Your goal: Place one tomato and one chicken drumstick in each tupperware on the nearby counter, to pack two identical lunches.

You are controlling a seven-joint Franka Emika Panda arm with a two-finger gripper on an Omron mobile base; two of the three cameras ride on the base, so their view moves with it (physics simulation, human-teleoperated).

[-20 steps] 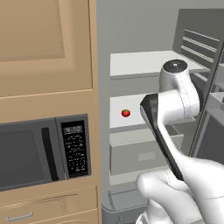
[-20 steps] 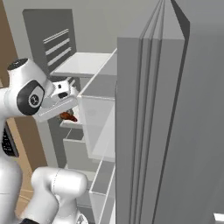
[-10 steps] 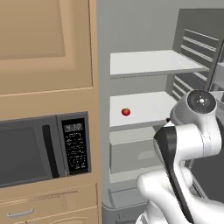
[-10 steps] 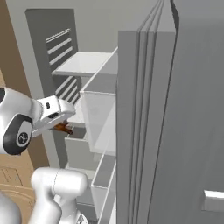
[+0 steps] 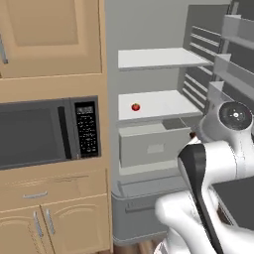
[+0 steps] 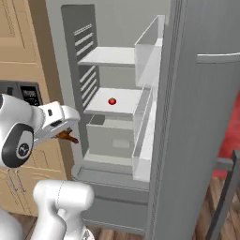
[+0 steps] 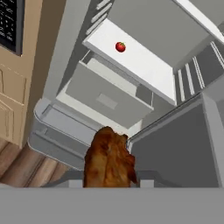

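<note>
Kitchen, open fridge (image 6: pixel 117 140) with its door swung wide. Claw (image 6: pixel 65 134) clamped on a brown drumstick (image 7: pixel 108 159), held out in front of the fridge drawer (image 5: pixel 151 144). One red tomato (image 5: pixel 135 107) sits alone on the middle shelf (image 6: pixel 126 104). Microwave (image 5: pixel 47 131) in tan cabinets alongside.

brown drumstick (image 7: pixel 108 158) gripped in the tool (image 6: pixel 67 132); 1 small red tomato (image 5: pixel 135 107) sits on the fridge shelf (image 5: pixel 158 105).
</note>
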